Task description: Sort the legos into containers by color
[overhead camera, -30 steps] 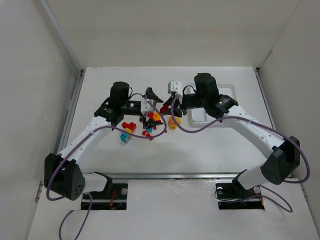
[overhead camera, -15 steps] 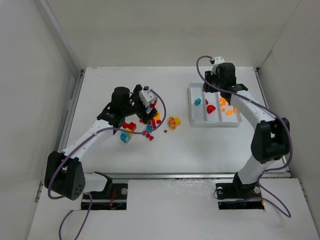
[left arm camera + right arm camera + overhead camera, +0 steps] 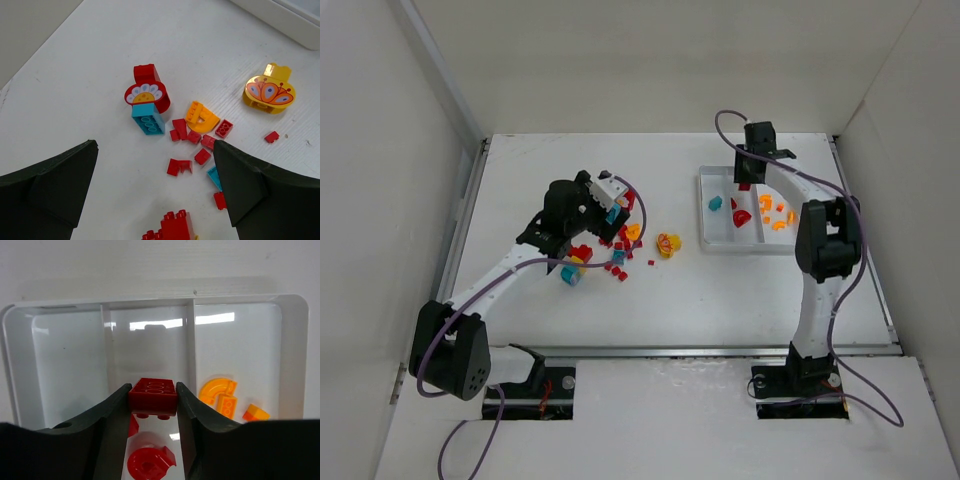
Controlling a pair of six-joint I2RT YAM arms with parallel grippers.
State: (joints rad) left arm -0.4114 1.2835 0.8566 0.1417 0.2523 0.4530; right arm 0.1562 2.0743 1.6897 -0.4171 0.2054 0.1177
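My right gripper (image 3: 153, 402) is shut on a red brick (image 3: 153, 392) and holds it just above the middle compartment of the white tray (image 3: 150, 303). Under it lies a red curved piece (image 3: 150, 463). Orange pieces (image 3: 220, 392) lie in the right compartment. From above, the tray (image 3: 752, 246) also holds a teal piece (image 3: 716, 203) in its left compartment, and the right gripper (image 3: 747, 180) is at its far end. My left gripper (image 3: 155, 190) is open and empty above the loose legos (image 3: 615, 248): a red flower piece (image 3: 146, 92), a teal brick (image 3: 148, 119), and small red bricks (image 3: 195, 137).
An orange-yellow butterfly piece (image 3: 270, 91) lies apart, to the right of the pile, between it and the tray. A larger red brick (image 3: 172, 227) sits near the left gripper's base. White walls close the table on the left, back and right.
My right arm swung from the pile to the tray carrying the red brick, and now hangs over the middle compartment. My left gripper drew back slightly above the pile.
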